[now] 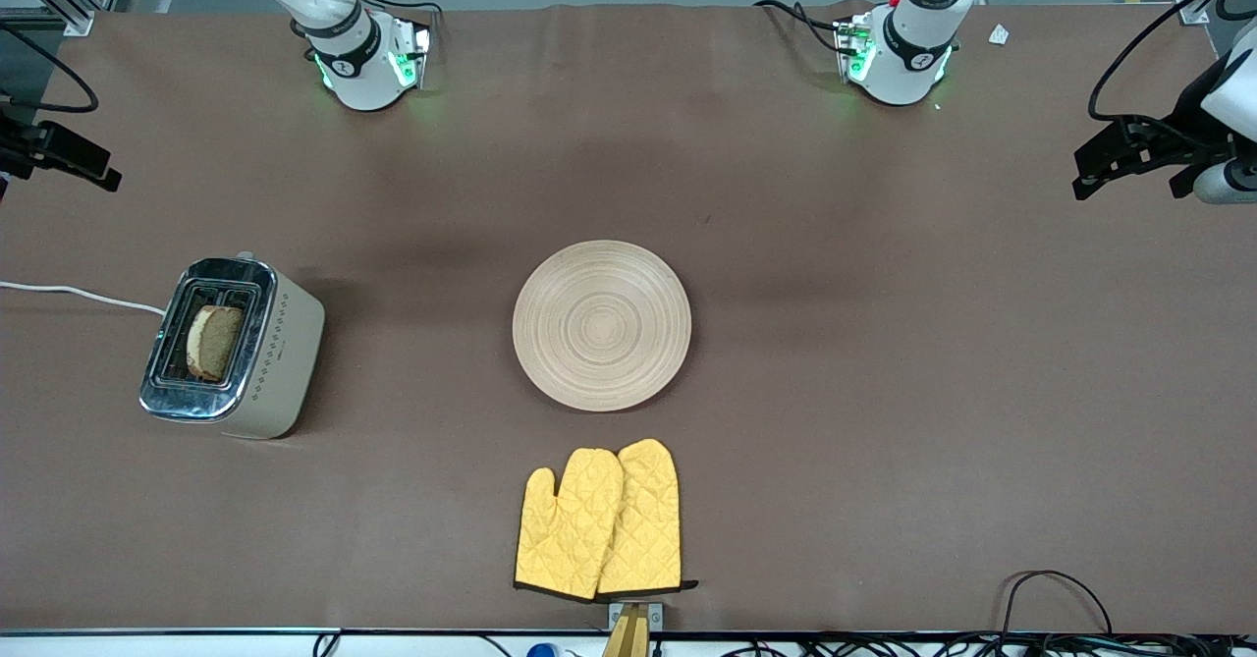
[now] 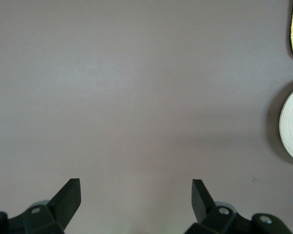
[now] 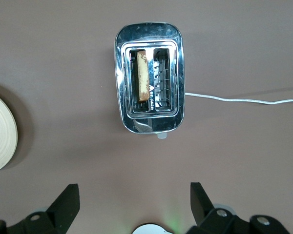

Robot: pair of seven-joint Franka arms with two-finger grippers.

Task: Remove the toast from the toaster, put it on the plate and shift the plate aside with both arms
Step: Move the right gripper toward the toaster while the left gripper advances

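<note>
Toast point(image 1: 214, 341) in toaster point(image 1: 236, 348); plate point(image 1: 601, 325) mid-table.

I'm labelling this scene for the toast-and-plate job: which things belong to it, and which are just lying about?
Belongs to the job:
- toast, standing in a toaster slot
- plate, mid-table, bare
- toaster
- left end effector, open
- right end effector, open

Just lying about:
- yellow oven mitts, nearer the front camera than the plate

A cream toaster point(image 1: 236, 348) is sitting near the surface point(image 1: 884, 343) edge at the right arm's end, while yellow oven mitts point(image 1: 599, 522) are lying by the camera-side edge.
</note>
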